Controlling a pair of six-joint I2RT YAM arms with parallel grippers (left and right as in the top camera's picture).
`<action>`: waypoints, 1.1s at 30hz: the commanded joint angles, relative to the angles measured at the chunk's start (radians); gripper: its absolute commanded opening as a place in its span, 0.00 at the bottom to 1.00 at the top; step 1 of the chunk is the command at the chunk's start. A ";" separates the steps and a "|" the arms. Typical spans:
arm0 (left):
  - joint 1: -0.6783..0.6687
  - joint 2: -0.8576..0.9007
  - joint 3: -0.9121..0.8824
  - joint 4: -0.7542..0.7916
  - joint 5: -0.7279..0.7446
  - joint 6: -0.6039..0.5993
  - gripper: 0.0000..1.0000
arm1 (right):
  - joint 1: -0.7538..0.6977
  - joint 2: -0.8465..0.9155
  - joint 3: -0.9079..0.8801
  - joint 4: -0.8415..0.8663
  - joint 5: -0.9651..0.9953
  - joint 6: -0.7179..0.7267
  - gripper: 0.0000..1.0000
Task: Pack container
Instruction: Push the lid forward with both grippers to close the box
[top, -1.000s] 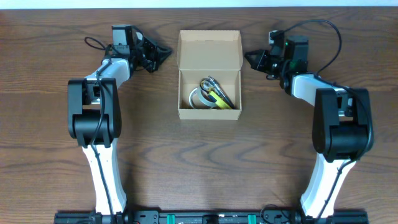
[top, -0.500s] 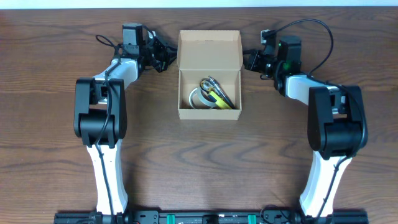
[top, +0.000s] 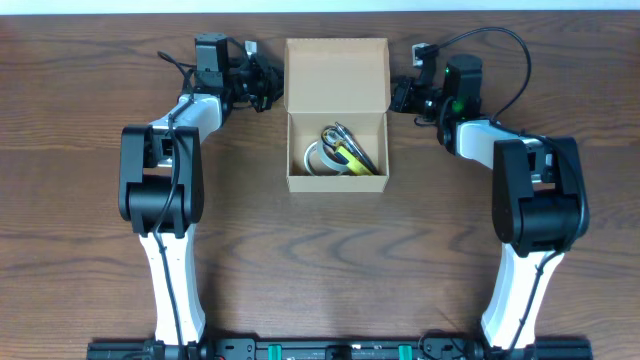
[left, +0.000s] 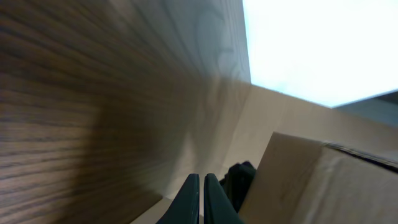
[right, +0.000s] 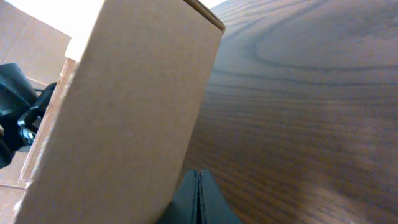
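Both arms closed in on the open flap lid (top: 337, 75) over 1 s. Left end effector (top: 272, 90) and right end effector (top: 398, 95), each pressed together and empty, flanked the container (top: 336, 182) sitting mid-counter (top: 80, 250). Risk: uneven side pushes could skew the container or slip past the flap.

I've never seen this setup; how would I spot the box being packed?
Start at the dark wooden table, then look near its far edge, between the left arm and the right arm. There sits the container, a light-tan cardboard box with its flap lid open. Nothing else there is cardboard, and a white tape roll lies inside.
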 joint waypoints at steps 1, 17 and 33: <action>0.000 -0.004 0.047 -0.012 0.064 0.059 0.05 | 0.009 -0.013 0.023 0.006 -0.022 0.000 0.01; -0.012 -0.176 0.127 -0.493 -0.150 0.328 0.06 | 0.010 -0.060 0.023 0.006 -0.049 0.001 0.01; -0.013 -0.184 0.127 -0.559 -0.080 0.414 0.05 | 0.017 -0.146 0.023 0.003 -0.150 -0.017 0.01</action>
